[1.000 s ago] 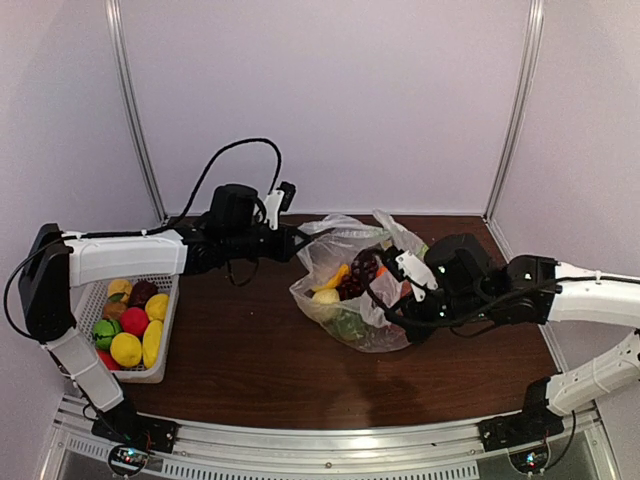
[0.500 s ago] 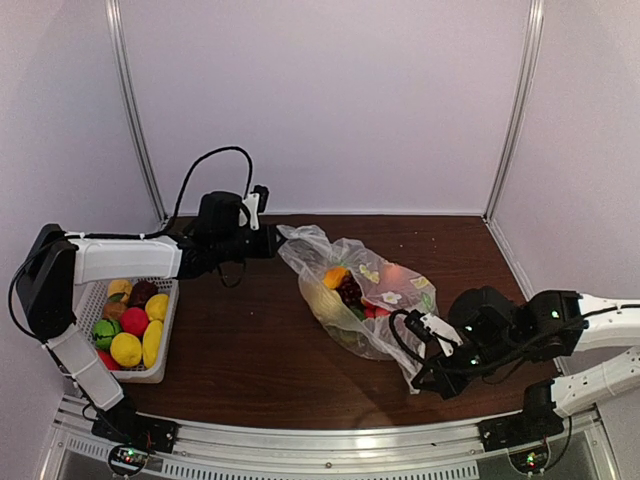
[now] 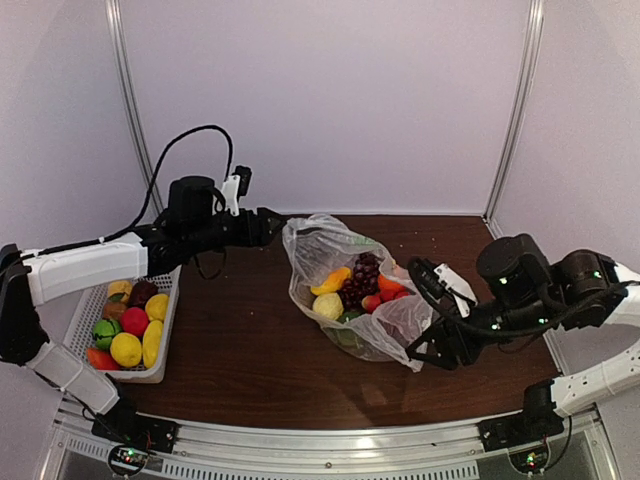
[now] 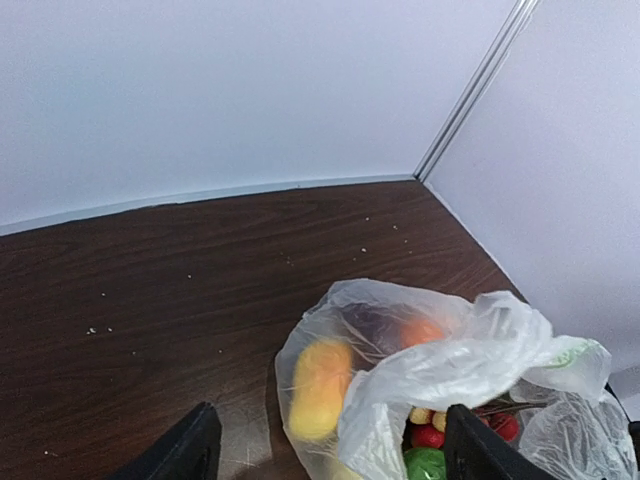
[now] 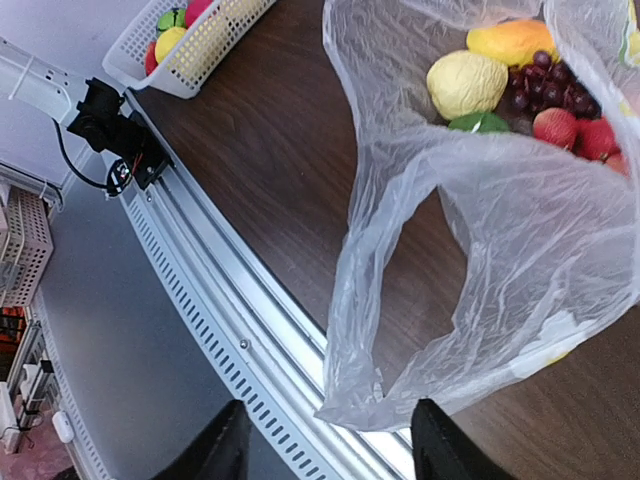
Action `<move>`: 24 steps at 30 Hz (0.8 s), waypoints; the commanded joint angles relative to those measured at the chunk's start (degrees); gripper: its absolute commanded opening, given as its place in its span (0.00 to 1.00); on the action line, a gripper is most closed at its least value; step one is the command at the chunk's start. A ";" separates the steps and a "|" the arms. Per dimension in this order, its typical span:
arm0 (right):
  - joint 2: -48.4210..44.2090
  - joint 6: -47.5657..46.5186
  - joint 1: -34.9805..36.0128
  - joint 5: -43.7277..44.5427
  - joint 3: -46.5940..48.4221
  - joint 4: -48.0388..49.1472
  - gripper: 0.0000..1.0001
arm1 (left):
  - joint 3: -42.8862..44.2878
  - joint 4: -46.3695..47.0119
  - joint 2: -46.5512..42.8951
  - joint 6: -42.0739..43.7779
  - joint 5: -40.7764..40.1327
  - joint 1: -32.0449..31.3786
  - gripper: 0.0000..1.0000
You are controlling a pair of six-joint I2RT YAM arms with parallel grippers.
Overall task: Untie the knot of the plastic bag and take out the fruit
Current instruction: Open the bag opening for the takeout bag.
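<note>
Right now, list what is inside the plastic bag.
Inside the plastic bag: a yellow mango, a lemon, dark grapes, red fruit and a green piece. Anything underneath that pile is covered.

fruit (image 3: 352, 288) in plastic bag (image 3: 312, 248), basket (image 3: 85, 312) left

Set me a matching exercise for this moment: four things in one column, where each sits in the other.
Things:
1. white slotted plastic basket
2. dark purple grape bunch
3. left gripper
4. right gripper

Places:
A. inside the clear thin plastic bag
B. at the bag's near right corner
C. at the left side of the dark wooden table
D. at the bag's far left edge

Pairs: 1-C, 2-A, 3-D, 4-B
</note>
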 commanded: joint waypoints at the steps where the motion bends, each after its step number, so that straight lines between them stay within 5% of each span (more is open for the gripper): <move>1: 0.78 -3.70 0.27 10.98 8.14 -7.60 0.64 | -2.70 -5.49 -6.96 2.65 0.07 -1.53 0.80; 6: 2.70 -6.44 0.19 18.81 17.29 -9.72 0.89 | -7.42 -6.03 -14.68 -0.11 -0.92 -3.11 0.82; 9: 4.88 -7.77 0.19 26.08 21.72 -10.37 0.94 | -7.34 -7.85 -16.64 -0.44 -1.92 -5.90 0.82; 15: 11.12 -8.36 -2.43 37.48 25.76 -9.41 0.97 | -3.75 -13.28 -15.60 -0.20 -7.05 -14.17 0.78; 24: 18.14 -11.67 -13.29 29.63 21.61 1.00 0.96 | -2.94 -11.46 -12.23 -3.03 -9.22 -20.54 0.74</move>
